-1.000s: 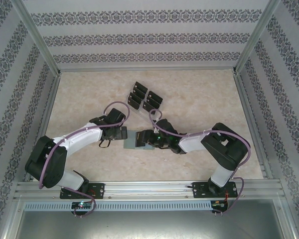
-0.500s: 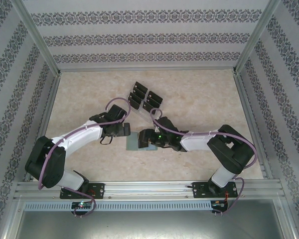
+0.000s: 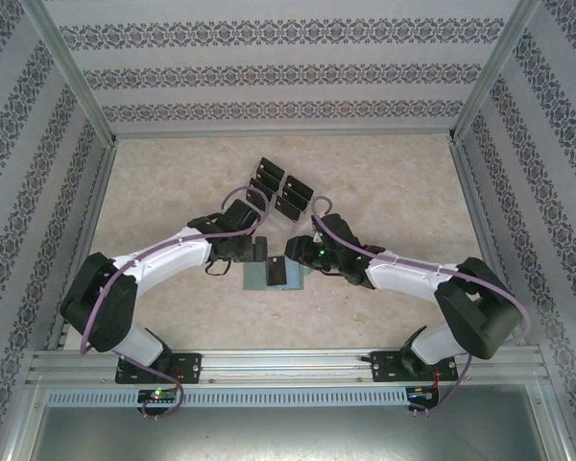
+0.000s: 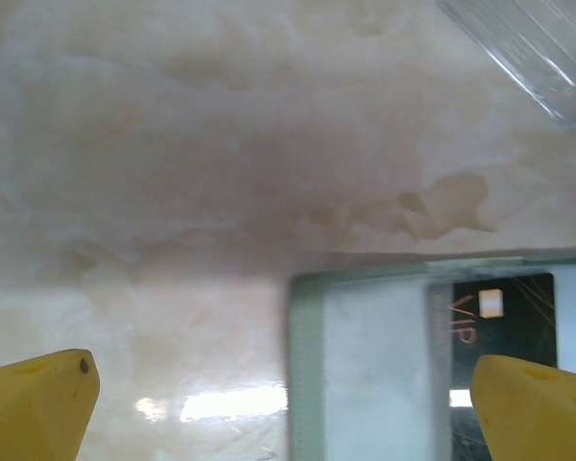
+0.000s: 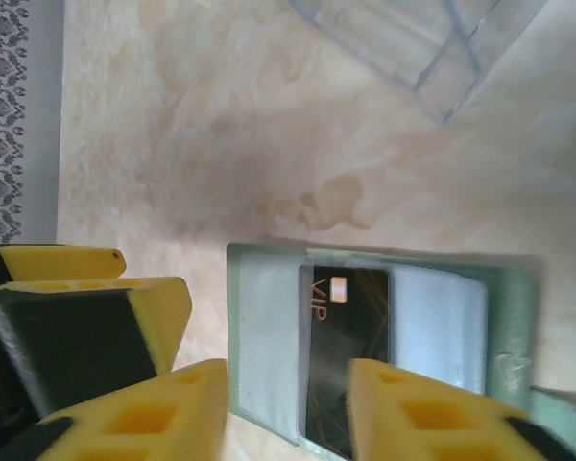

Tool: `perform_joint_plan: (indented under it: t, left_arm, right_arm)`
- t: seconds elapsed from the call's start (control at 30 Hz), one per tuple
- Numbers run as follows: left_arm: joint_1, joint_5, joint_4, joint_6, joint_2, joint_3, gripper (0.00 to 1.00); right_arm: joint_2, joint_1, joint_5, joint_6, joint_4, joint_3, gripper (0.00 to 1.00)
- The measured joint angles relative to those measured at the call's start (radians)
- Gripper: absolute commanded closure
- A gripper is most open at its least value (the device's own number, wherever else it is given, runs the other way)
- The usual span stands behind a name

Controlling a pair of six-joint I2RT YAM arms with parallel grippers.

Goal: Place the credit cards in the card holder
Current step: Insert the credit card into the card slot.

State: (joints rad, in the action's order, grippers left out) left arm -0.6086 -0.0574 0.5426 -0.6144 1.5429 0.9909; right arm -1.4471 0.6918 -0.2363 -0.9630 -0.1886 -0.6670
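Right wrist: credit card (image 5: 350,327) on card holder (image 5: 432,327) (bare table (image 5: 173,144) beyond)

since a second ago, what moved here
The left gripper moved right, closer to the card holder. The right arm stretched out, elbow swinging right, with the right gripper kept over the holder. Nothing grasped or released. Holder and the card inside shifted slightly right; the racked cards stayed put.
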Motion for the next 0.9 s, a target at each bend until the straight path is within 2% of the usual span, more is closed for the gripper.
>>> perform_joint_plan:
  t: [0.07, 0.17, 0.5, 0.9]
  left_arm:
    - [-0.03, 0.002, 0.0, -0.006, 0.033, 0.024, 0.0]
    - [-0.069, 0.002, 0.0, -0.016, 0.081, 0.063, 0.0]
    - [-0.15, 0.001, 0.0, -0.045, 0.199, 0.153, 0.0]
    - [-0.164, -0.006, 0.001, -0.053, 0.26, 0.158, 0.0]
  right_arm:
    - [0.017, -0.014, 0.008, 0.005, 0.016, 0.014, 0.9]
    - [0.018, -0.015, 0.007, 0.006, 0.033, 0.035, 0.96]
    - [-0.035, -0.015, 0.004, -0.002, 0.006, 0.11, 0.98]
    - [-0.105, -0.029, 0.005, -0.016, -0.083, 0.143, 0.99]
